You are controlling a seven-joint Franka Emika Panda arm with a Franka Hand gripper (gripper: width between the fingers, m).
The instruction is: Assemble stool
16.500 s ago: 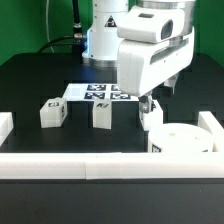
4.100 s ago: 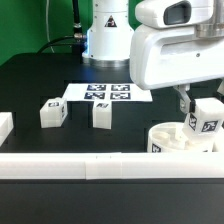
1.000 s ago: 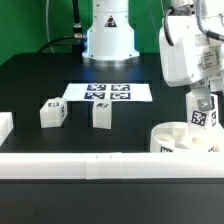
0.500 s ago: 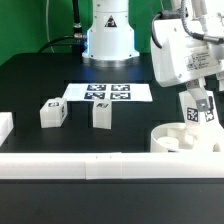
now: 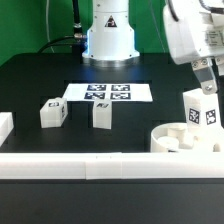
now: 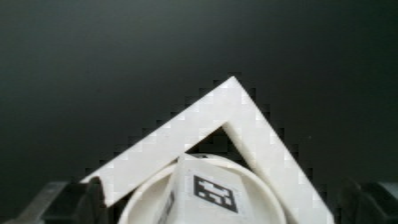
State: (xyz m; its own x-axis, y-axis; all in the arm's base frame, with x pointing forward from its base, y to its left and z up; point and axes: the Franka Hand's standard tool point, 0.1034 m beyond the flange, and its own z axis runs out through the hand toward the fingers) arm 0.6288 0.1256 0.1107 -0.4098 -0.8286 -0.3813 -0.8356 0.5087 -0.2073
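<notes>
The round white seat (image 5: 178, 141) lies at the exterior view's right, against the rail corner. One tagged white leg (image 5: 200, 110) stands upright on it. My gripper (image 5: 205, 82) hangs just above that leg, open and holding nothing. In the wrist view my dark fingers (image 6: 63, 200) sit far apart at the picture's edges, and a white tagged part (image 6: 214, 190), apparently the leg's top, lies between them without touching. Two more loose legs (image 5: 52, 113) (image 5: 101, 114) stand on the black table at the exterior view's left.
The marker board (image 5: 105, 93) lies behind the loose legs. A long white rail (image 5: 100, 166) runs along the front, with short rail pieces at the left (image 5: 5, 127) and right. The rails' corner (image 6: 231, 110) shows in the wrist view. The robot base (image 5: 108, 30) stands at the back.
The arm carried the leg to the seat and set it down. In the last half second the gripper let go and rose, while the leg stayed standing on the seat.
</notes>
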